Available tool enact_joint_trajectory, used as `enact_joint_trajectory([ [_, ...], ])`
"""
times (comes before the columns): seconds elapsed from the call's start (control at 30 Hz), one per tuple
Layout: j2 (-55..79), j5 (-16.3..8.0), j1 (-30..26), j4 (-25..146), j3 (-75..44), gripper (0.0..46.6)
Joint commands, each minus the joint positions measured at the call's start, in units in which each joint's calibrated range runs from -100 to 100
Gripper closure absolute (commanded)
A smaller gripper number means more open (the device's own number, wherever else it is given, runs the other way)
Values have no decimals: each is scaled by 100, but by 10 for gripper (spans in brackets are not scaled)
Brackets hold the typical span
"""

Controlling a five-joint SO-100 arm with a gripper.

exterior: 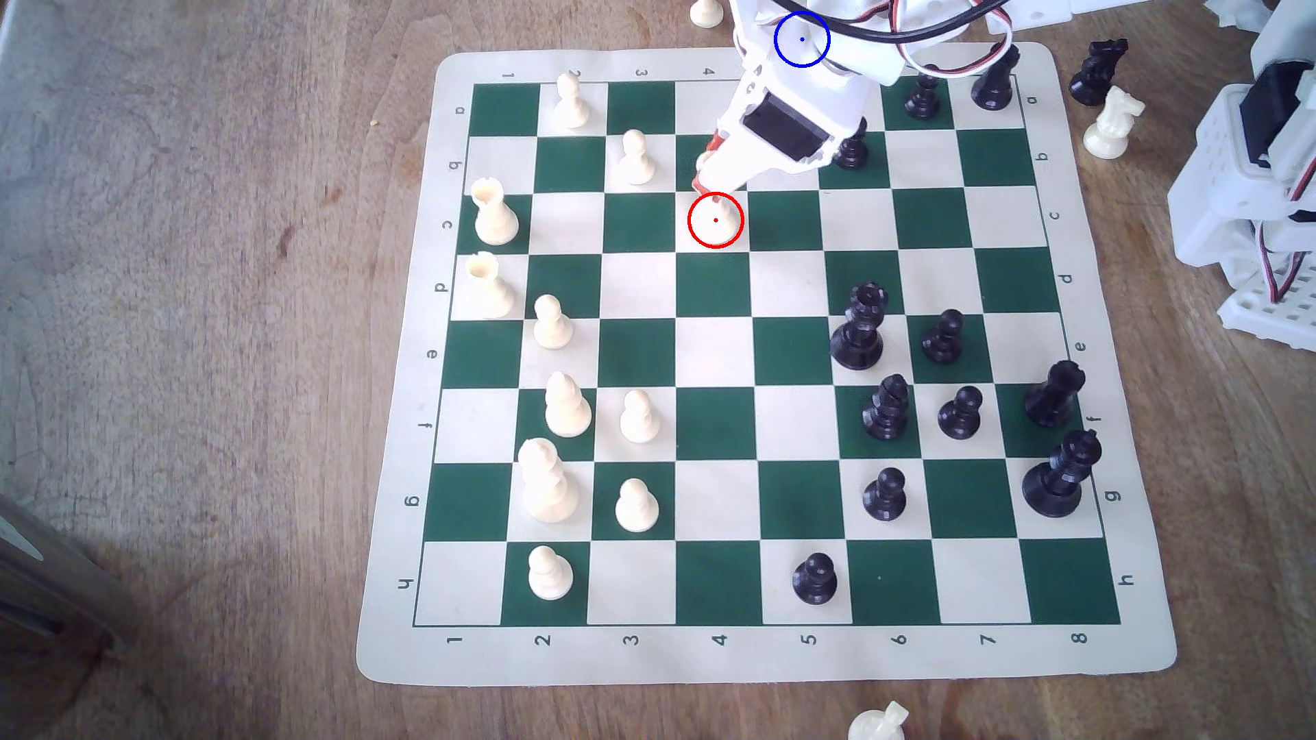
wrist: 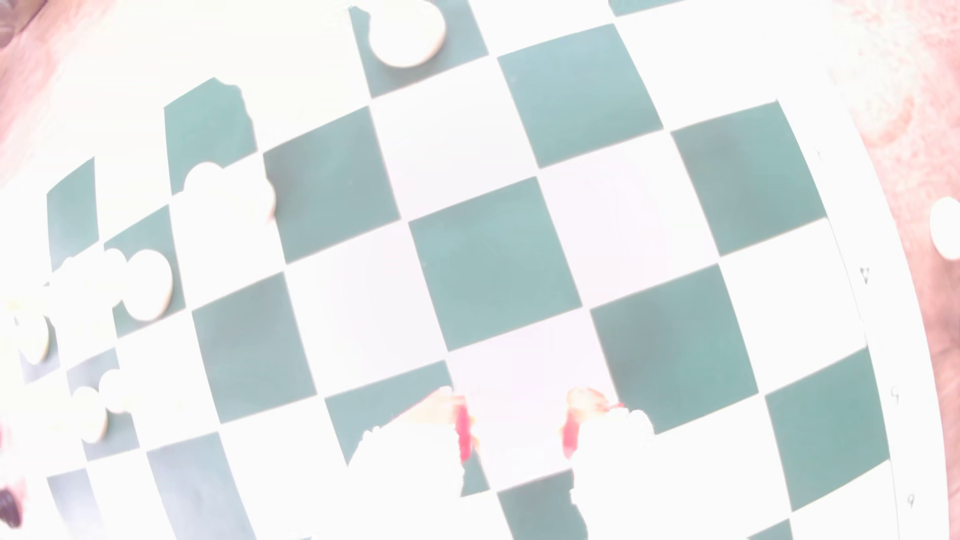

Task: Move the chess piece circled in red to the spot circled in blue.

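Observation:
The chess piece circled in red (exterior: 721, 226) is cream. It stands on a white square in the board's far half, and I see only its lower part inside the red ring. My gripper (exterior: 705, 186) comes down from the far edge and covers the piece's top. In the washed-out wrist view the gripper (wrist: 517, 431) has its red-padded fingers (wrist: 462, 433) apart over a white square. Glare hides the piece between them. The blue ring (exterior: 802, 39) of the spot circled in blue is drawn over my arm, and the wood under it is hidden.
A cream pawn (exterior: 634, 156) stands one square to the exterior view's left of my gripper. A black pawn (exterior: 851, 149) sits close behind the arm. Off the mat stand a cream pawn (exterior: 706, 13), a black knight (exterior: 1100, 67) and a cream knight (exterior: 1112, 124). The arm's base (exterior: 1253, 199) is at the right.

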Motion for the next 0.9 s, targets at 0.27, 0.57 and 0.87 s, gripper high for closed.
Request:
enact_joint_trajectory([
  [0.27, -543, 34, 25, 846, -1275, 463],
  [0.57, -2054, 620, 948, 2058, -1347, 463],
  [0.87, -1944, 1079, 2262, 1075, -413, 463],
])
